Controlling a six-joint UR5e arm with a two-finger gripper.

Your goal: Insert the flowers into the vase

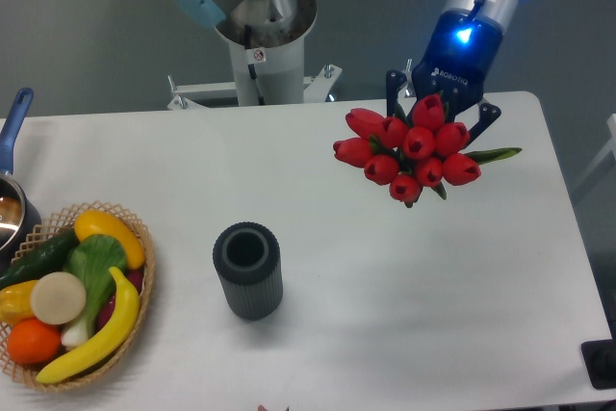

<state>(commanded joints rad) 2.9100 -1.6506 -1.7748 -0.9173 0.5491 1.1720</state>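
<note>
Upper right of frame: the tool (445, 111) is clamped on the flowers (412, 151), its dark fingers (396, 93) showing on either side of the bunch just behind the red heads. The bouquet is held off the tabletop (404, 315), heads turned toward the camera, stems hidden behind blooms and tool, one green leaf poking out to the right. The vase (248, 269) stands upright at lower centre, mouth open and unobstructed, well apart from the bouquet, down and to the left. A wicker basket (144, 281) of fruit and vegetables sits at lower left, near the vase but not touching. Step in hand, as I judge it: carry over to the vase. To do it well, bring the stems vertical above the mouth, centre them before descending, lower slowly so the stem ends clear the rim without tipping the cylinder, and release only once the stems are seated.
</note>
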